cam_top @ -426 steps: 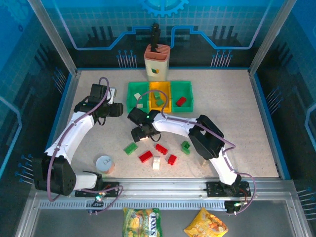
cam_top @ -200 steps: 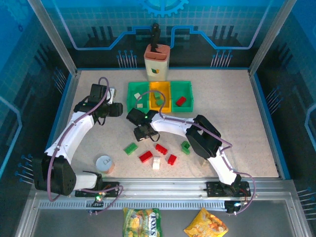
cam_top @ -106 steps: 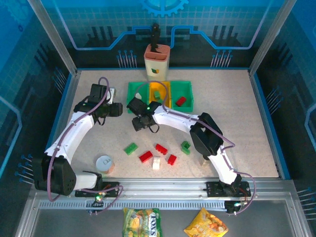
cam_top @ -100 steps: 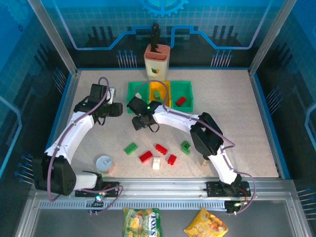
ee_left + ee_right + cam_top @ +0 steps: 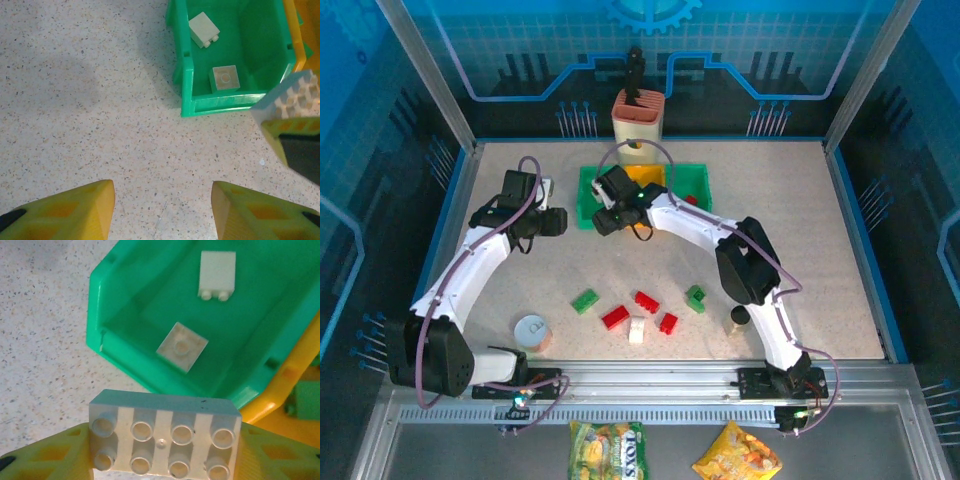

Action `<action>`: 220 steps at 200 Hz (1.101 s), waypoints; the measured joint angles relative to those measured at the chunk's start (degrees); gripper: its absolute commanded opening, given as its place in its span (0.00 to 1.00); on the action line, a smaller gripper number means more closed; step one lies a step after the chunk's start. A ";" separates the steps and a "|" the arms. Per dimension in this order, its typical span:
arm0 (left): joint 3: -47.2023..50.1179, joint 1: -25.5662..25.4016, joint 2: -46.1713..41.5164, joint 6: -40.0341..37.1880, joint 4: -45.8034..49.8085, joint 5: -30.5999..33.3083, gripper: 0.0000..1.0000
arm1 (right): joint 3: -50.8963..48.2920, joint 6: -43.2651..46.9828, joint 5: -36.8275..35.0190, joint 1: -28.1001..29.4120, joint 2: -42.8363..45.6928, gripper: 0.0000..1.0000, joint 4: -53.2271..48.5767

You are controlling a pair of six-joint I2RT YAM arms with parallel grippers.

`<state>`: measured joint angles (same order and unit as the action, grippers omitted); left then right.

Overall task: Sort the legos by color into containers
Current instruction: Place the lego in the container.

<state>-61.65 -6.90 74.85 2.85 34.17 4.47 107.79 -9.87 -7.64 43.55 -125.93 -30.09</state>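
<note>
My right gripper (image 5: 162, 460) is shut on a white eight-stud lego (image 5: 162, 435) and holds it just above the near edge of the left green container (image 5: 150, 315). Two white legos (image 5: 216, 275) (image 5: 182, 346) lie in that bin. The yellow-orange container (image 5: 647, 176) and the right green container (image 5: 698, 180) follow in the row. My left gripper (image 5: 162, 210) hangs open and empty over bare table, just left of that bin (image 5: 185, 75). The held brick (image 5: 295, 95) shows at the right of its view. Loose red legos (image 5: 615, 317), green legos (image 5: 584, 300) and a white lego (image 5: 637, 331) lie on the near table.
A cream-and-orange cup (image 5: 636, 125) stands behind the bins. A round silver-topped tin (image 5: 531, 330) sits near left. A small black-capped bottle (image 5: 740, 316) stands beside the right arm. Raised rails border the table.
My right gripper has carried the white lego from the middle of the table away from me to the left green bin. The left arm has not moved.
</note>
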 measured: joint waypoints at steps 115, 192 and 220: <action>0.00 0.11 -0.59 -0.02 -0.02 0.26 0.55 | -6.38 34.03 17.05 -4.61 0.00 0.53 24.13; 0.00 0.22 -1.33 0.00 -0.04 0.22 0.55 | -2.62 46.60 17.46 -4.61 -6.62 0.56 27.93; 0.00 0.22 -1.44 0.00 -0.07 0.22 0.55 | -0.46 47.89 16.79 -4.61 -8.74 0.58 27.63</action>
<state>-61.65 -6.68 73.41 2.85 34.11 4.69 107.33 38.02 9.15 38.94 -134.67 -2.46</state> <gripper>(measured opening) 0.547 0.579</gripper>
